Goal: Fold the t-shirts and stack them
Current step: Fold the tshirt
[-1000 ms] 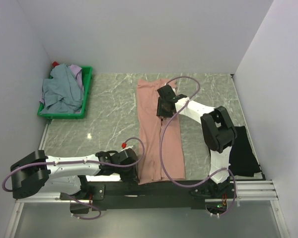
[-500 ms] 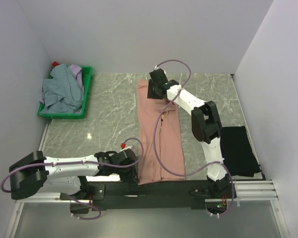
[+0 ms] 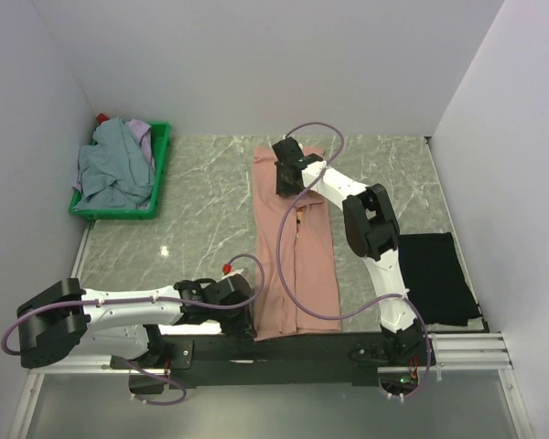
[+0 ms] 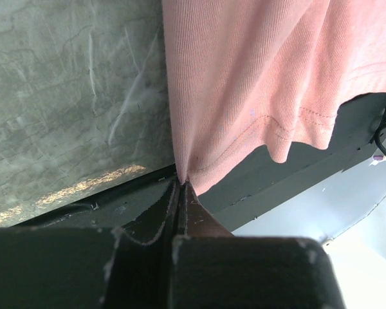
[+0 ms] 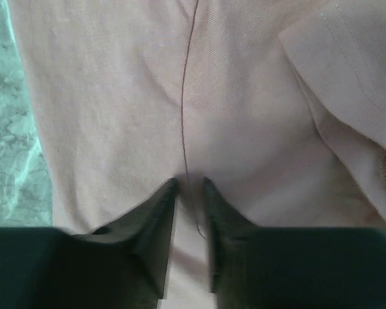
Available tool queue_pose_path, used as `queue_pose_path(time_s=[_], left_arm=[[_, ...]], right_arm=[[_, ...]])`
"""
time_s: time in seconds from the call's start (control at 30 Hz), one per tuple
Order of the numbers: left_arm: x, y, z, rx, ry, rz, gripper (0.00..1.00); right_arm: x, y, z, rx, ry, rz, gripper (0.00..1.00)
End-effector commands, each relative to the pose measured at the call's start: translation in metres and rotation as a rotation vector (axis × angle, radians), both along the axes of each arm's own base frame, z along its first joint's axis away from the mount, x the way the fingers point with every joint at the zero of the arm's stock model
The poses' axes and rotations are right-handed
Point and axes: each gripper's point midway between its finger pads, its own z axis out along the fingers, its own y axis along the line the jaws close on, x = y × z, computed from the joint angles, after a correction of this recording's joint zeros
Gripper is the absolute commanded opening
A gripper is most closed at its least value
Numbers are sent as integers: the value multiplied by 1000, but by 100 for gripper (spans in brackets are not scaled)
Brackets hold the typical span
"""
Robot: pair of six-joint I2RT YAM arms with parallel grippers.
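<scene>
A salmon-pink t-shirt (image 3: 297, 261) lies folded into a long strip from the table's far side to its near edge. My left gripper (image 3: 244, 311) is shut on its near left hem corner (image 4: 188, 168), which hangs over the table's front edge. My right gripper (image 3: 288, 187) stands over the strip's far end, jaws open by a narrow gap, its tips (image 5: 190, 183) pressing on the pink cloth (image 5: 116, 96) beside a loose thread. A folded black t-shirt (image 3: 439, 274) lies at the near right. Grey-blue (image 3: 110, 174) and lavender (image 3: 143, 137) t-shirts are heaped in the crate.
The green plastic crate (image 3: 162, 151) stands at the far left by the wall. A small red object (image 3: 101, 117) shows behind it. White walls close in the marble table (image 3: 192, 229) on three sides. The right arm's purple cable (image 3: 284, 265) loops over the pink shirt.
My right gripper has moved from the strip's middle to its far end, down onto the cloth, and its jaws have narrowed. The left gripper has kept its hold and place.
</scene>
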Motion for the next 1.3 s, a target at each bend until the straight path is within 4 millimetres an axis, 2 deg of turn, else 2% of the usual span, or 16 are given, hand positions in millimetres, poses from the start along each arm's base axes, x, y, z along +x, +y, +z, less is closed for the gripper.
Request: queue_pose_path(time_s=[0.0, 0.07, 0.1, 0.3, 0.57, 0.6, 0.63, 0.67, 0.7, 0.77, 0.9, 1.27], left_arm=[[-1, -2, 1, -11, -1, 3, 1], [-1, -1, 0, -8, 2, 6, 1], [-2, -1, 0, -7, 2, 6, 1], [-2, -1, 1, -9, 1, 6, 1], [-2, 1, 0, -7, 3, 9, 1], [-2, 1, 0, -8, 2, 9, 1], [-2, 0, 0, -8, 2, 9, 1], [-2, 0, 0, -8, 3, 8, 1], [-2, 0, 0, -10, 3, 8, 1], [-2, 0, 0, -10, 3, 8, 1], [-2, -1, 0, -8, 2, 4, 1], [-2, -1, -2, -5, 7, 6, 1]], right_arm=[[13, 2, 13, 4, -50, -3, 27], [14, 3, 16, 6, -56, -4, 21], [15, 3, 18, 6, -60, -7, 15], [23, 3, 35, 17, -93, -14, 2], [23, -2, 50, 22, -125, -28, 0], [22, -3, 46, 20, -115, -26, 1], [21, -2, 47, 22, -108, -20, 7], [19, -1, 39, 15, -91, -13, 22], [19, -1, 38, 12, -83, -8, 28], [17, -2, 28, 6, -65, -9, 34], [10, -1, 9, 0, -20, 1, 34], [3, 3, -12, -10, 18, 17, 37]])
